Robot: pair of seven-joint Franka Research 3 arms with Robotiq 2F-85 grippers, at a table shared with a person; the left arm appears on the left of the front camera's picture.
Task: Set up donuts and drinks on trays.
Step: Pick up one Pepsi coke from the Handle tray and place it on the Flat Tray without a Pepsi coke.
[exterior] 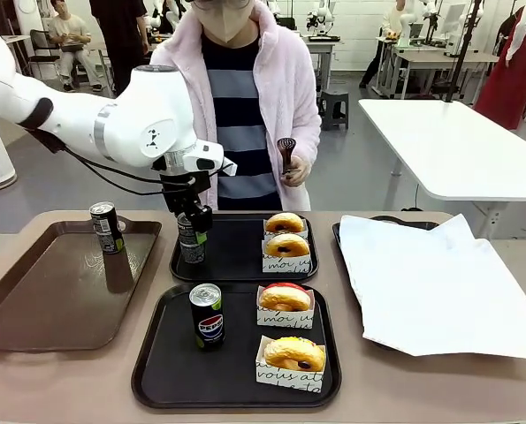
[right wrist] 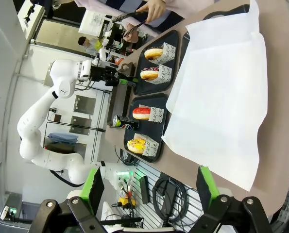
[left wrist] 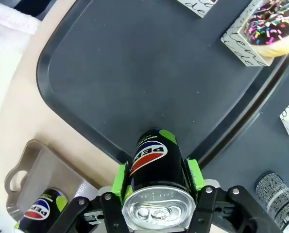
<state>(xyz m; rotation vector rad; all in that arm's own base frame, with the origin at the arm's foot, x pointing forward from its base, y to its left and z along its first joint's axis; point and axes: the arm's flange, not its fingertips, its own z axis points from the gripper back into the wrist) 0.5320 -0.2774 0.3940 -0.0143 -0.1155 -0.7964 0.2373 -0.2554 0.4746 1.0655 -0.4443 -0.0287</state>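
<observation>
My left fingers [left wrist: 158,187] grip a slim black Pepsi can [left wrist: 155,167] over the far black plastic tray [exterior: 236,252], beside its two sleeved donuts [exterior: 286,238]. The near black tray [exterior: 170,367] looks finished; one can [exterior: 106,227] waits on the brown tray [exterior: 33,291]. My right fingers [right wrist: 150,187] hang open.

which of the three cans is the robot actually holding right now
The can over the far black tray: the left end effector grips this can between its green pads. The Pepsi can stands free on the near tray, and the third can on the brown tray.
</observation>
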